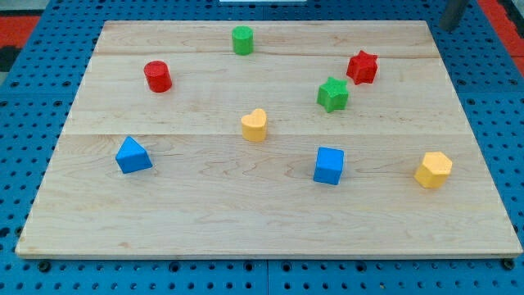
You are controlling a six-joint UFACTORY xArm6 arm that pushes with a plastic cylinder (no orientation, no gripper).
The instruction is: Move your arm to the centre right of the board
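Note:
My rod enters at the view's top right corner, and my tip [447,27] sits just beyond the wooden board's [270,221] top right corner, on the blue pegboard. It touches no block. The nearest block is the red star [362,67], below and to the left of the tip. The green star [332,94] lies just below-left of the red star. A yellow hexagonal block [433,170] lies near the board's right edge, lower down.
A green cylinder [242,40] stands at the top centre and a red cylinder [157,76] at the upper left. A yellow heart-like block [255,125] lies mid-board, a blue triangular block [133,155] at the left, a blue cube [329,165] below centre-right.

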